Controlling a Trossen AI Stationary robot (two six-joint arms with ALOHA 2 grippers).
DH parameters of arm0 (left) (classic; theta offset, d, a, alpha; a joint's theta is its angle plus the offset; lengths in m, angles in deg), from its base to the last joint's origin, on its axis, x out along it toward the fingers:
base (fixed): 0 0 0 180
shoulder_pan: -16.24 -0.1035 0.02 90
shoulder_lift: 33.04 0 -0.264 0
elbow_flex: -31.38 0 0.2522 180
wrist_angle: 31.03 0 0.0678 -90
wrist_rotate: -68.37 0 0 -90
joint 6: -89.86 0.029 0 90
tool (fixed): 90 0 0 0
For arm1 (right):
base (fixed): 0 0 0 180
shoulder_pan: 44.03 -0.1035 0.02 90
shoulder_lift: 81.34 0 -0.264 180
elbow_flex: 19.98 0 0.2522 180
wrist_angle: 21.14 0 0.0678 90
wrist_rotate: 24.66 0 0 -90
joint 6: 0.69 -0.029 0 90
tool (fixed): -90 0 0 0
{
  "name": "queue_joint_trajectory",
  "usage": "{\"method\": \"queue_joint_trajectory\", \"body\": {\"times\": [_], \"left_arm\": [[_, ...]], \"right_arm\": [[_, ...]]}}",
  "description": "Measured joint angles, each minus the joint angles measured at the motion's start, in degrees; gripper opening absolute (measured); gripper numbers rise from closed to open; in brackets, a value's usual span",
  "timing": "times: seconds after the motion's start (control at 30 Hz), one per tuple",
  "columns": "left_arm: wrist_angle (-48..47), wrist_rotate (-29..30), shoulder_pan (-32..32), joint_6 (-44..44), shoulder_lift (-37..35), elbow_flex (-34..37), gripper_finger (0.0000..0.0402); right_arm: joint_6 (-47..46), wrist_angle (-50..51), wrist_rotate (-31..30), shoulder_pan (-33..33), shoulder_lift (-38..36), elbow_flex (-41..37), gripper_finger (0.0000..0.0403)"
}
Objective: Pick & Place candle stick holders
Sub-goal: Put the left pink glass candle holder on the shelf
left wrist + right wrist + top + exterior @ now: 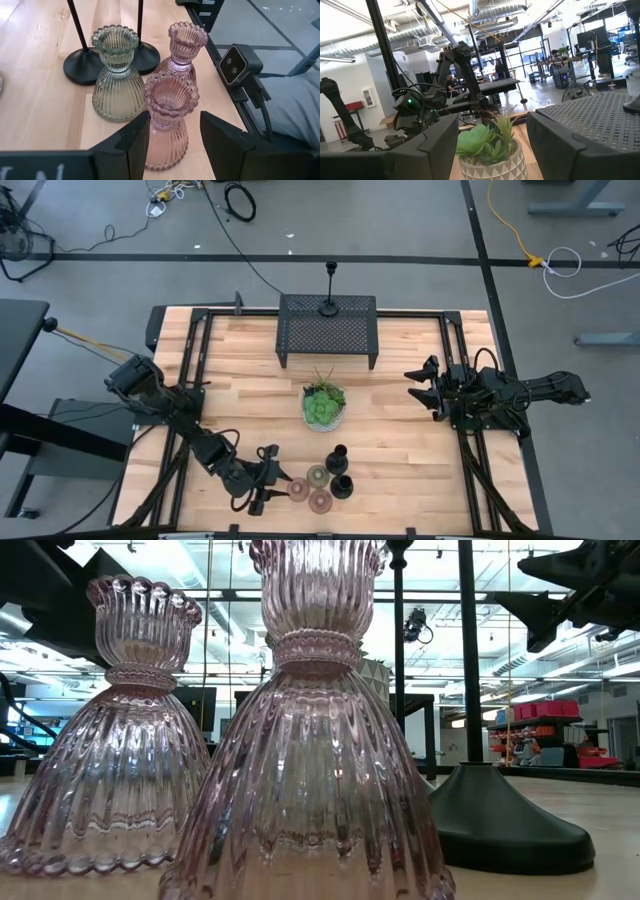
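Standing by the wooden surface [400, 450], I recorded the left gripper [172, 132] low at the near edge, its jaws partly open with a pink glass holder [169, 120] between them. Neither finger [131, 142] visibly pressed the glass; a gap showed on the side of the other finger, so the jaws held nothing. Just beyond the jaws stood a greenish glass holder [116, 75] and a second pink glass holder [184, 47], the three glass pieces clustered close together and upright. Behind these were two black candlesticks [82, 62], their round bases side by side and their thin stems rising out of view. In the overhead view the same group sat near the front edge of the surface, just ahead of the left jaws, the glass pieces [318, 476] nearest them and the black bases [340, 472] just past.

A third black candlestick [329, 292] stood on top of the black mesh rack [328, 328] at the far side, well apart from both grippers. A potted green plant [323, 405] sat between the rack and the cluster.

The right gripper [425, 388] hovered at the right side of the surface, jaws parted and empty, facing the plant [492, 145].
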Motion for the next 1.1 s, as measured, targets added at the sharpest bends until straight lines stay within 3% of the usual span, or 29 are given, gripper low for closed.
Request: {"method": "queue_joint_trajectory", "body": {"times": [0.17,0.6,0.93,1.1], "left_arm": [[0.0,0.1,0.0,-0.8,0.0,0.0,0.0182],[0.0,0.6,0.0,-0.8,0.0,0.0,0.0248],[3.0,0.9,-1.2,-0.4,1.9,0.0,0.0252],[5.5,-2.7,-2.4,0.9,4.2,0.0,0.0252]], "right_arm": [[0.0,0.0,0.0,0.0,0.0,0.0,0.0236],[0.0,0.0,0.0,0.0,0.0,0.0,0.0236],[0.0,0.0,0.0,0.0,0.0,0.0,0.0236],[0.0,0.0,0.0,0.0,0.0,0.0,0.0236]]}}
